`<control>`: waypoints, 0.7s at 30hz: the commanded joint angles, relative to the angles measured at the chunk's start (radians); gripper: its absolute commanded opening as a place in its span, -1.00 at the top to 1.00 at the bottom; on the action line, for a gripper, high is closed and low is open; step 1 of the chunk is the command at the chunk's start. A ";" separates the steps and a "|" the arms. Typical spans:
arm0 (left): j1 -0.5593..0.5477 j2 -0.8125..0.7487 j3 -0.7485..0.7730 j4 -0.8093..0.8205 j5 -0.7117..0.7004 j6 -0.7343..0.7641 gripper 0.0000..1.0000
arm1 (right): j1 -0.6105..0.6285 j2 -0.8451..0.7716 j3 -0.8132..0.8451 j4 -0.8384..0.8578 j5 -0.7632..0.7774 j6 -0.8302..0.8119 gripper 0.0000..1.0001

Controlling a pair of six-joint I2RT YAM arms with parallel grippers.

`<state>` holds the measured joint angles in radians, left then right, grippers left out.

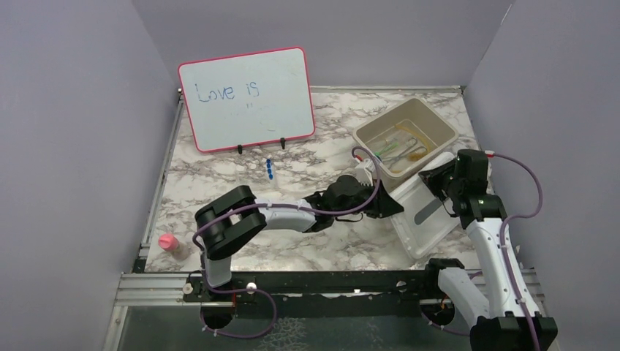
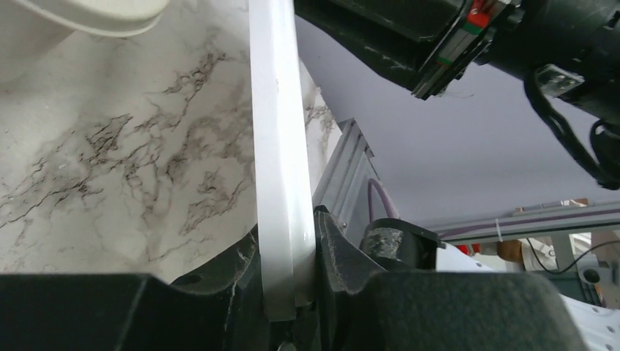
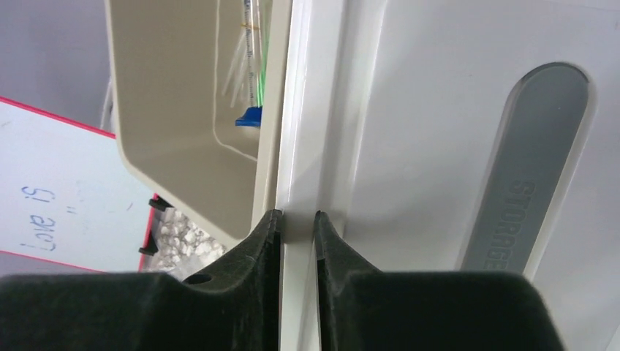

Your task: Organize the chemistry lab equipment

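Observation:
The beige tub (image 1: 439, 121) stands at the back right and holds lab items: an amber hose (image 1: 417, 154), a green-tipped stick (image 1: 380, 154) and thin tongs. The right wrist view shows green-tipped sticks (image 3: 256, 69) and a small blue piece (image 3: 250, 117) inside the tub (image 3: 175, 110). Clear tubes with blue caps (image 1: 269, 170) lie on the table below the whiteboard. The white lid (image 1: 431, 216) is tilted beside the tub. My left gripper (image 1: 392, 206) is shut on its left edge (image 2: 281, 146). My right gripper (image 1: 439, 187) is shut on its far rim (image 3: 298, 183).
A pink-framed whiteboard (image 1: 248, 99) reading "Love is" stands at the back left. A small pink object (image 1: 169, 243) sits at the table's near left edge. Grey walls enclose the marble table (image 1: 241, 175) on three sides. The lid has a grey handle (image 3: 526, 168).

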<state>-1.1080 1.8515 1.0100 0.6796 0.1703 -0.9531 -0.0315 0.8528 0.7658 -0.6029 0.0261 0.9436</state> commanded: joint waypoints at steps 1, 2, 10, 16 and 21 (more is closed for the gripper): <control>-0.003 -0.122 -0.022 0.094 0.015 0.037 1.00 | 0.004 -0.059 0.045 -0.065 0.024 -0.011 0.49; 0.000 -0.140 -0.027 0.094 0.018 0.040 1.00 | 0.004 -0.067 0.057 -0.066 0.018 -0.023 0.43; 0.071 -0.296 -0.027 0.026 0.053 0.033 1.00 | 0.004 -0.023 0.314 -0.066 -0.105 -0.250 -0.05; 0.202 -0.366 0.018 -0.083 0.080 0.021 1.00 | 0.004 0.017 0.449 -0.067 -0.155 -0.318 -0.07; 0.349 -0.393 0.039 -0.125 0.107 -0.022 1.00 | 0.004 0.044 0.452 -0.037 -0.164 -0.336 -0.07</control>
<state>-0.8528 1.5059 1.0061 0.5816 0.2329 -0.9398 -0.0261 0.8745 1.2106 -0.6483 -0.0940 0.6586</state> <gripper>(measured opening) 0.252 0.533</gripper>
